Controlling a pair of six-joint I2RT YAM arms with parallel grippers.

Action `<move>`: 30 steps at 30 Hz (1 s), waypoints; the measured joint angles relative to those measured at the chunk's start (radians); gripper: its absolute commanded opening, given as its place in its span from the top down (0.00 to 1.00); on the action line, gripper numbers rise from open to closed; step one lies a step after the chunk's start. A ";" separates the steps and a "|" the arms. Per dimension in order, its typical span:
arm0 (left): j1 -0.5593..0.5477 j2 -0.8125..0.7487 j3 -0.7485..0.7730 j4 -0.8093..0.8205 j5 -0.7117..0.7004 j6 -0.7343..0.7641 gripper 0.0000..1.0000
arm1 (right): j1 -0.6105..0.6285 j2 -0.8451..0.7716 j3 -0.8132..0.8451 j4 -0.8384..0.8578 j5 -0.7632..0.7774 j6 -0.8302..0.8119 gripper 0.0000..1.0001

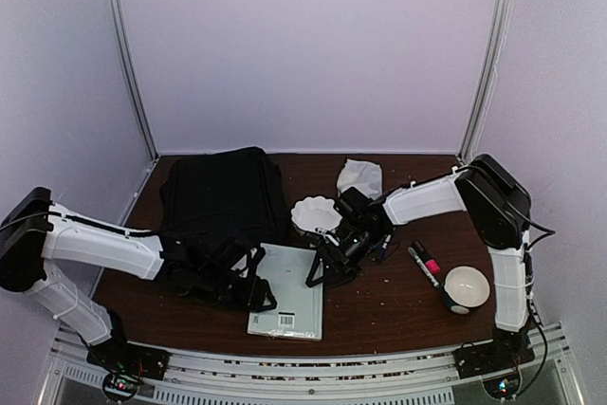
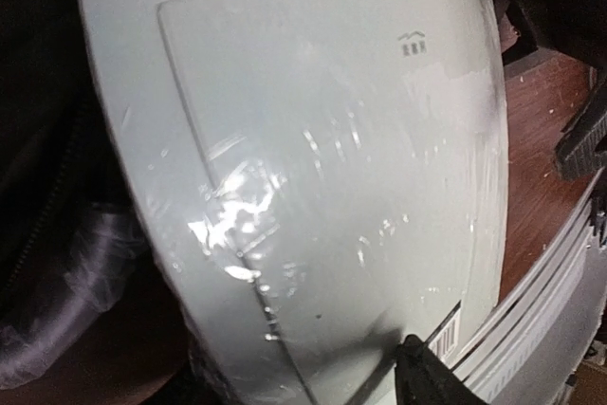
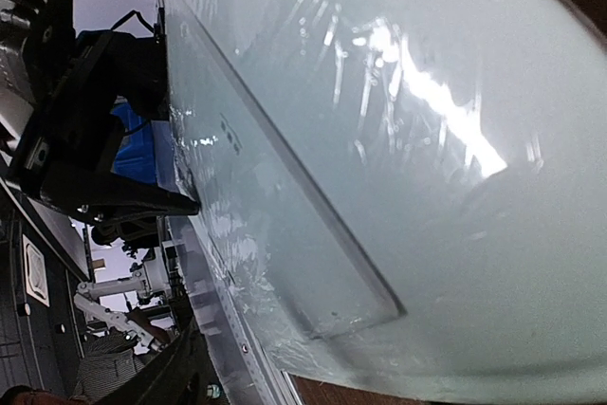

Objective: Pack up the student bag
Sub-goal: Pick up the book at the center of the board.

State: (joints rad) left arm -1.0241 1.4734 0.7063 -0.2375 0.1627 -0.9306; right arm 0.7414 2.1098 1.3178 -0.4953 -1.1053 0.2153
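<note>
A: Where does the bag lie?

B: The bag [image 1: 223,194] lies flat on the table [image 1: 379,315], at ten o'clock from the table's middle in the top view. The left arm crosses its near edge.

A: What is closest to it?

B: A book [image 1: 289,296] in pale, shiny wrap lies flat at five o'clock from the bag, with a barcode at its near end. Whether its far corner touches the bag cannot be told.

A: And the grippers?

B: The left gripper [image 1: 266,282] sits at nine o'clock of the book. Its fingers are apart, its tips are at the book's left edge, and it clamps nothing. The left wrist view shows one fingertip [image 2: 419,378] by the barcode. The right gripper [image 1: 332,278] is at one o'clock of the book, over its far right corner. Its fingers are spread wide and it holds nothing.

A: Farther out?

B: A white bowl [image 1: 315,213] stands at twelve o'clock of the book, just beside the right gripper. A crumpled white wrapper [image 1: 359,177] lies beyond it at one o'clock. A marker [image 1: 424,263] and a second white bowl [image 1: 466,285] lie at three o'clock, near the right arm.
</note>
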 measured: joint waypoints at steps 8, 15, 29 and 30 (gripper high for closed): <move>0.046 -0.062 -0.161 0.248 0.099 -0.114 0.56 | 0.000 0.000 0.000 0.002 -0.002 0.002 0.23; 0.055 -0.171 -0.222 0.349 0.124 -0.159 0.62 | 0.000 0.000 0.000 0.002 -0.002 0.002 0.23; 0.055 -0.119 -0.182 0.445 0.192 -0.164 0.75 | 0.000 0.002 -0.002 0.022 -0.005 0.002 0.24; 0.055 -0.115 -0.174 0.436 0.194 -0.164 0.80 | -0.001 0.002 -0.003 0.022 -0.005 0.002 0.24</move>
State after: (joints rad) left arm -0.9695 1.3582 0.5320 0.1989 0.3569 -1.0946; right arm 0.7406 2.1117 1.3151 -0.4732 -1.1107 0.2176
